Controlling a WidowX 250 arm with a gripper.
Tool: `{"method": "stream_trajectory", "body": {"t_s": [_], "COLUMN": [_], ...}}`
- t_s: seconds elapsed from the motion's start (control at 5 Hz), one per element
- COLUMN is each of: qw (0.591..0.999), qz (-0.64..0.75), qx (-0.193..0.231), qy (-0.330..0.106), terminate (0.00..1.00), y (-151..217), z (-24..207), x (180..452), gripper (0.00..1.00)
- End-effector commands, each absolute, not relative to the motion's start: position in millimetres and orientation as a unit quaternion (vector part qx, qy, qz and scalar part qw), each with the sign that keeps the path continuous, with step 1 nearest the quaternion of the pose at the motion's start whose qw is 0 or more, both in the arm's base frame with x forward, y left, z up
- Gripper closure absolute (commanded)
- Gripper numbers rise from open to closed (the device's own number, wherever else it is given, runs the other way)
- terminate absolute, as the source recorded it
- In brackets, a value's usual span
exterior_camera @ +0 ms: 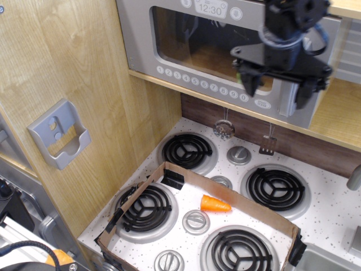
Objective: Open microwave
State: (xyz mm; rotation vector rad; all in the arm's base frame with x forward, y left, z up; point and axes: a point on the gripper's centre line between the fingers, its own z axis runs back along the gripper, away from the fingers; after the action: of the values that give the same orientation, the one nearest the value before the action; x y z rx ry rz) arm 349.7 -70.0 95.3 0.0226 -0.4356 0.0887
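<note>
While the microwave [186, 39] door is kept closed, the gripper [277, 90] is held spread, fingers released, before its handle [290, 96].

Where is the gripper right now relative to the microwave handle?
The gripper hangs open in front of the microwave, at its right end, with the handle showing between its fingers.

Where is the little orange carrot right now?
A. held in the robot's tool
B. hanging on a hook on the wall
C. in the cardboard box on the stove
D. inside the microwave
C. The carrot lies inside the cardboard box on the stovetop, between the burners and well below the microwave and the open tool.
</note>
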Motion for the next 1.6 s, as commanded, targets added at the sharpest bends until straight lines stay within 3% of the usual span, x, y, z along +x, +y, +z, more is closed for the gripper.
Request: {"method": "stream_trajectory", "body": {"t_s": [0.0, 0.8, 1.0, 1.4], "qw": [0.970, 0.972, 0.972, 0.970], "qz": [0.050, 0.017, 0.021, 0.057], "qx": [0.004, 0.011, 0.007, 0.006], "qy": [-0.237, -0.235, -0.236, -0.235], "terminate": [0.00, 0.00, 0.00, 0.00], "y": [-75, -66, -65, -66], "z": [105, 109, 104, 93], "x": [353, 375, 372, 358], "gripper": [0.00, 0.00, 1.00, 1.00]}}
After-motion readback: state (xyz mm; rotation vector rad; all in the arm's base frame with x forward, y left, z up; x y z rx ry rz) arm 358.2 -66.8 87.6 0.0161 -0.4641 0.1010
